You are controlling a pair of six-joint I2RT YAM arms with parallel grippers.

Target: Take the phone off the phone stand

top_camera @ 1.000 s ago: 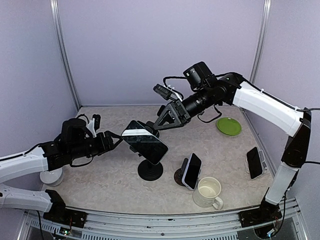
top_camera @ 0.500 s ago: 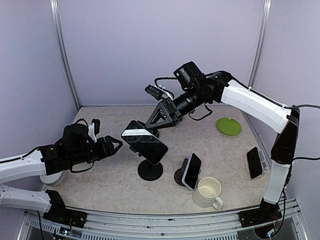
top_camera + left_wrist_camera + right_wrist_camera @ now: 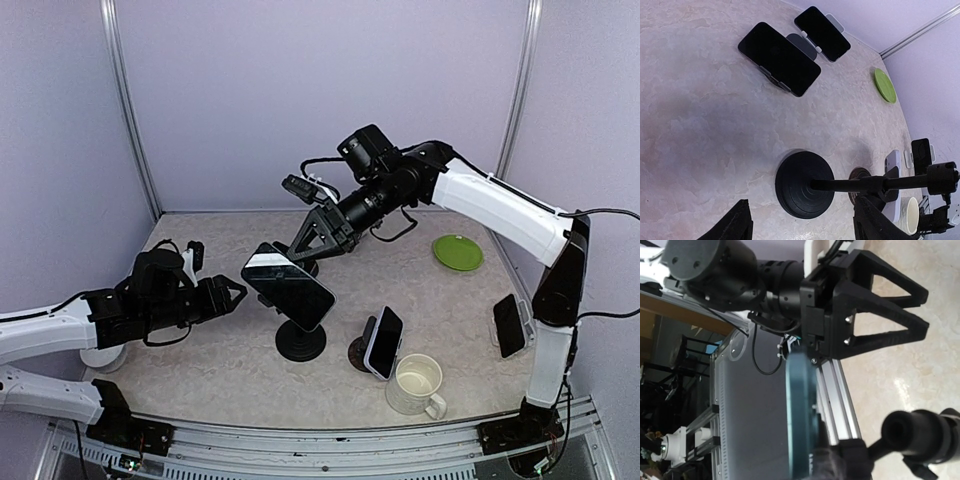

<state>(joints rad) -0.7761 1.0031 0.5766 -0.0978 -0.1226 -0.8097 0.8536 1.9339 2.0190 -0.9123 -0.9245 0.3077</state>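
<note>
Here the phone (image 3: 292, 290) sits clamped on the black phone stand (image 3: 300, 342) near the middle of the table (image 3: 200, 370), tilted with its screen facing up and toward the near edge. In the top view its long axis runs from upper left to lower right. It lies between the two tools. The left gripper (image 3: 232, 293) hangs just beside the phone's left short end with its jaws apart and nothing between them. Its wrist view takes in the stand's base (image 3: 804, 185) and stem (image 3: 850, 185), so it seems aimed lower than the phone itself. The right gripper (image 3: 303, 250) reaches in from the far side, its tips close over the phone's far long edge. Whether they touch is not clear, and I cannot tell whether its jaws are apart or together. Its wrist view catches the phone (image 3: 801, 405) edge-on, which suggests it is lined up across the phone's thickness. By my reading the right arm is the better placed to pinch the phone across its narrow width and lift it out along the tilt, while the left could steady the stand.
</note>
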